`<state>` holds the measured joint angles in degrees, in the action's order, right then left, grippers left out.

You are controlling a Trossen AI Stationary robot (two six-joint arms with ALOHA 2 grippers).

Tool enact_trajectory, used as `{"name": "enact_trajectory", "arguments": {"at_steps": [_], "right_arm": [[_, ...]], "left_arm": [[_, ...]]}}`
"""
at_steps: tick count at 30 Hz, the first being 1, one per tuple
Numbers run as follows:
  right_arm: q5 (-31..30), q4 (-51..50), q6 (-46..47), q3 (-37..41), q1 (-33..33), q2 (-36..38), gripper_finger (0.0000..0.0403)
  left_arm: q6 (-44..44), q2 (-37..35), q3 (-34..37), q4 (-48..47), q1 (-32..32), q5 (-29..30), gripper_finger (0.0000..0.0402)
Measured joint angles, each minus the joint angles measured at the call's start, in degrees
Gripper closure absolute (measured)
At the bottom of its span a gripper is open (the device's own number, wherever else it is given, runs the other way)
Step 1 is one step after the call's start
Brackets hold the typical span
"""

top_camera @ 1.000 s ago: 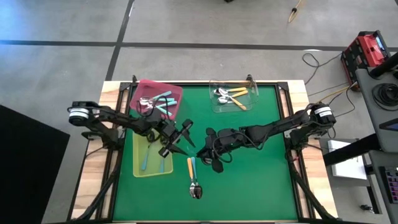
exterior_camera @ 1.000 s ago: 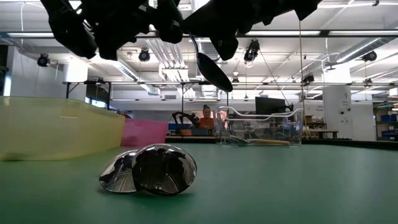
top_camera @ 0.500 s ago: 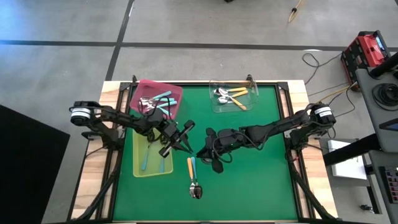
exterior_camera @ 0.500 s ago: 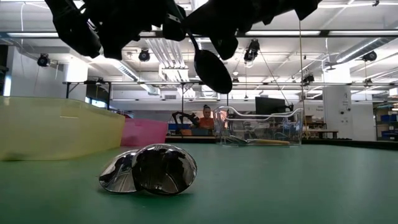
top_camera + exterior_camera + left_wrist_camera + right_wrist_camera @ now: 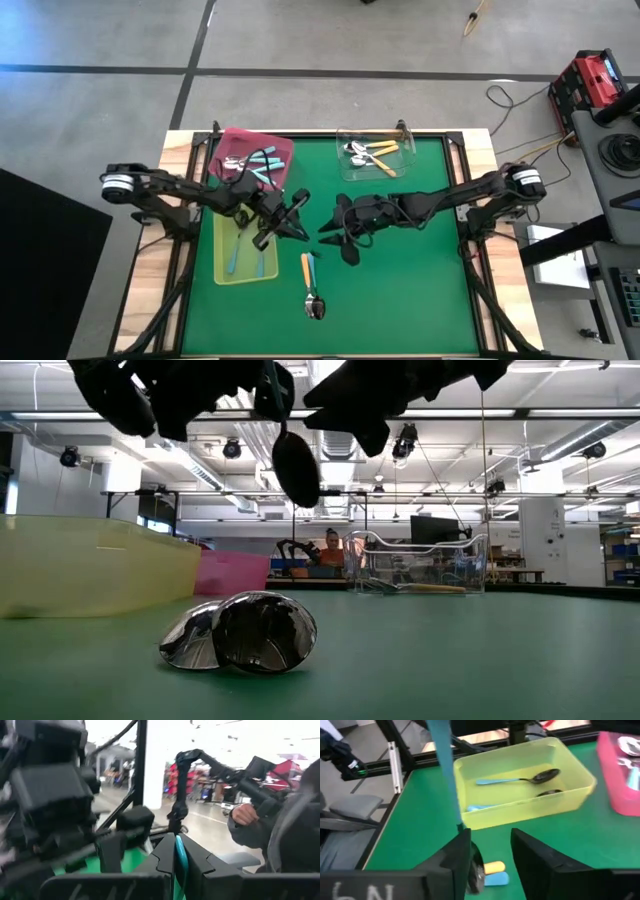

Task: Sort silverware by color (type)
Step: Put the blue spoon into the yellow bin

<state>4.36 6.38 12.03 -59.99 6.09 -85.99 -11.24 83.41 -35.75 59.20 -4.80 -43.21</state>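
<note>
A spoon with a teal handle hangs in the air over the middle of the green table, its dark bowl lowest. My left gripper is shut on its handle. My right gripper faces it from the right and stands open, its fingers apart, with the handle just beyond them. Below, an orange-handled spoon and a light blue one lie side by side, their shiny bowls resting on the mat. My left gripper pinches the spoon's teal handle between its two fingers. The fingers reach from the table's left side and lie across the handle. The spoon hangs below them with its bowl down, clear of the table.
A yellow-green tray at the left holds two blue-handled spoons. The pink tray at the far left holds teal spoons. A clear tray at the back holds orange spoons. A person sits beyond the table's far edge.
The teal spoon has passed from my right gripper to my left. My right gripper has opened, let go and moved a little toward the table's far edge. The spoon's bowl has swung toward the left arm and now hangs more upright.
</note>
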Motion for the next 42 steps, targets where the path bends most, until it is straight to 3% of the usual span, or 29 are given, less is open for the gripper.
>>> {"name": "enact_trajectory", "arguments": {"at_steps": [9, 17, 23, 27, 34, 42], "right_arm": [[-3.55, -5.38, -0.7, -0.02, -1.9, 4.04, 0.0239], [-4.55, -6.18, -2.19, -0.02, -1.91, 3.68, 0.024], [-4.59, -6.03, -1.56, -0.02, -1.91, 2.71, 0.0239], [-6.22, -5.62, -1.62, -0.02, -1.91, 2.21, 0.0239], [-9.01, -5.46, -1.62, -0.02, -1.91, 1.55, 0.024], [-9.05, -5.47, -1.6, 0.0, -1.91, 1.53, 0.0241]], "left_arm": [[0.57, -16.26, -1.92, -28.97, 0.01, 7.5, 0.0402], [3.74, -31.77, -3.02, -58.27, 0.43, 24.64, 0.0401], [0.88, -39.44, -3.1, -68.57, 1.25, 26.62, 0.0401], [4.73, -42.76, -2.89, -76.26, 3.53, 32.06, 0.0401], [11.66, -45.1, -0.61, -79.47, 10.97, 42.68, 0.0401], [10.86, -48.45, 1.58, -82.5, 16.47, 50.93, 0.0401]]}}
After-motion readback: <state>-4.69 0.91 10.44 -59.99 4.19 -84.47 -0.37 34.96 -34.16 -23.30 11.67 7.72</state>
